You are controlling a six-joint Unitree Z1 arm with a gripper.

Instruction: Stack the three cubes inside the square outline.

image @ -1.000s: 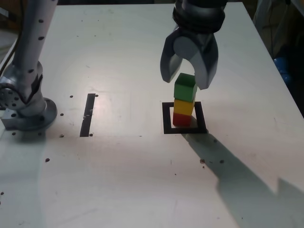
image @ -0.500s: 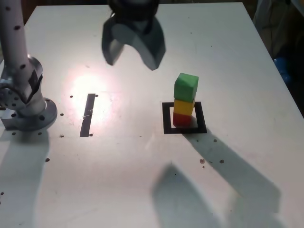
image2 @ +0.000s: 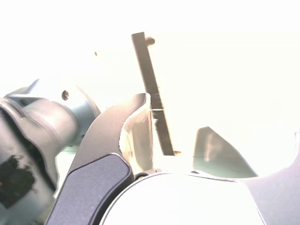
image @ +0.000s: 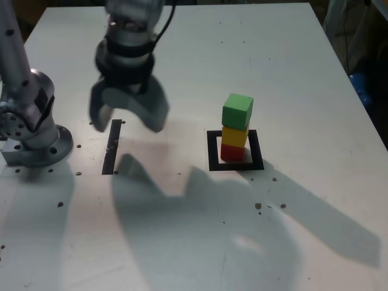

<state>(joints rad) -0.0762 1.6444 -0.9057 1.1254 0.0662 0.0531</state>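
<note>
Exterior view: matte cubes (image: 236, 127) stacked.

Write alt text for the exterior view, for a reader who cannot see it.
A stack of three cubes, red at the bottom, yellow in the middle, green on top, stands inside a black square outline on a white table. The open, empty gripper hangs apart from it toward the exterior view's left, above a thin black strip.

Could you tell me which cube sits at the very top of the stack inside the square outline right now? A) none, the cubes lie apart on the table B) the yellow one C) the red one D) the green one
D: the green cube tops the stack, resting on the yellow cube, with the red cube at the bottom inside the square outline.
</note>
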